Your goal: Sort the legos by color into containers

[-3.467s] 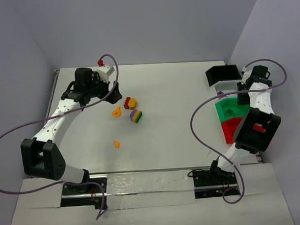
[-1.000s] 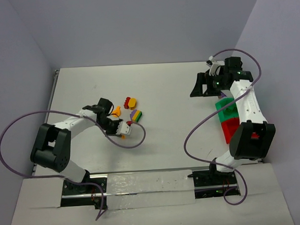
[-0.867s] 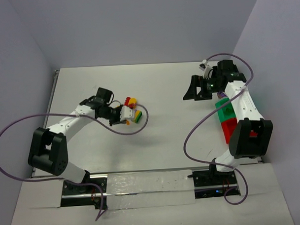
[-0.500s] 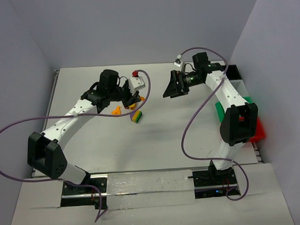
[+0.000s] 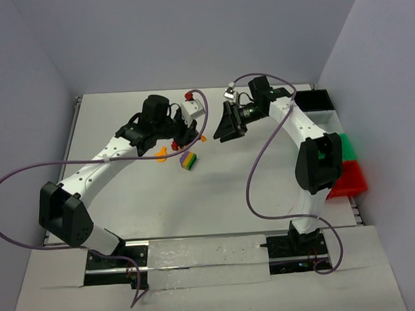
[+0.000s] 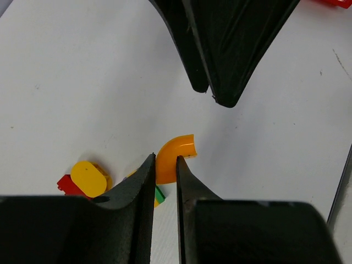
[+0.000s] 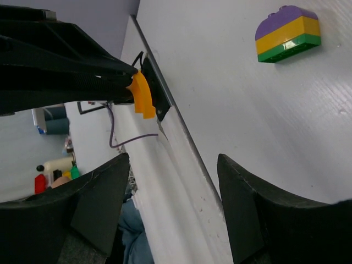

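Pinching a curved orange brick (image 6: pixel 184 151) in my narrow left claw (image 6: pixel 165 160) above the bench (image 6: pixel 82 82), I seem mid-handover; my parted right claw (image 7: pixel 171 159), just beside, must next close on it squarely.

left arm (image 5: pixel 92 166): stretched forward
left gripper (image 6: pixel 165 162): pinching orange lego (image 6: pixel 175 159)
right arm (image 5: pixel 298 121): reaching left
right gripper (image 7: pixel 171 159): jaws apart
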`<state>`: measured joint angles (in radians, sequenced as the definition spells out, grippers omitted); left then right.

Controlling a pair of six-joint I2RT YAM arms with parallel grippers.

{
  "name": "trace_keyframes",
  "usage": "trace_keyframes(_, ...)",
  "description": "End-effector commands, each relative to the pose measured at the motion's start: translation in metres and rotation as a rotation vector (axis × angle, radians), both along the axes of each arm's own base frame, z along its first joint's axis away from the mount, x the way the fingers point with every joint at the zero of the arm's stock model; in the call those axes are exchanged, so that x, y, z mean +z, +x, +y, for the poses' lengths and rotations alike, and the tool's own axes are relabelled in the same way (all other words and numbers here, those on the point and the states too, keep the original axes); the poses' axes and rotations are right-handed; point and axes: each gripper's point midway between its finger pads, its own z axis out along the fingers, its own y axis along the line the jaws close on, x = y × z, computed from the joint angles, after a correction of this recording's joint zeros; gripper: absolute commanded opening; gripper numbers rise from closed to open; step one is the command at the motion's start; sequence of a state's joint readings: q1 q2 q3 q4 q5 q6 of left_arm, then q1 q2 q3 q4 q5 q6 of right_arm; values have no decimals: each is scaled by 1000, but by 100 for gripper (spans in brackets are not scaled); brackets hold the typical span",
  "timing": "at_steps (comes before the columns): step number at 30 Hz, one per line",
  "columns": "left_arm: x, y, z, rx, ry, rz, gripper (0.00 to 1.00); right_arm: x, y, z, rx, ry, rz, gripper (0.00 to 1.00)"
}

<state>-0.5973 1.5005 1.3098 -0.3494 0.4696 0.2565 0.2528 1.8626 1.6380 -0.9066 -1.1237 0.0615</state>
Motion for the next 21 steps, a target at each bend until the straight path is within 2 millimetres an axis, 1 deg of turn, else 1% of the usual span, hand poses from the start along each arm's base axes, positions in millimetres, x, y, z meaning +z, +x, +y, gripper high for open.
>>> trace_keyframes(1,20,2,-13,-7,-55,-28,0,21,3,15,31,80,11,71)
trace_keyframes(3,19,0,-17,-13,-55,-23,0,22,1,21,48,91,15,71)
trace_keyframes(7,19,-2,-23,-26,-60,-18,0,18,-1,30,70,89,27,71)
trace_keyframes(10,19,-3,-25,-31,-62,-14,0,15,1,32,78,97,45,72)
trace_keyframes(12,17,-2,-24,-27,-58,-12,0,12,4,31,74,72,24,72)
trace_keyframes(13,16,-2,-23,-25,-52,-11,0,9,5,27,67,50,22,72)
trace_keyframes(14,14,-2,-21,-20,-42,-13,2,7,10,20,54,10,-15,73)
trace_keyframes(17,7,-3,-12,8,-30,-11,22,-17,28,-12,-46,-186,-132,76)
trace_keyframes(18,1,-2,-6,25,-23,4,29,-17,35,-26,-89,-231,-177,76)
trace_keyframes(20,-6,-2,2,44,-19,24,34,-21,41,-46,-137,-297,-217,77)
trace_keyframes(21,-6,-1,6,55,-21,31,37,-24,46,-62,-173,-352,-240,77)
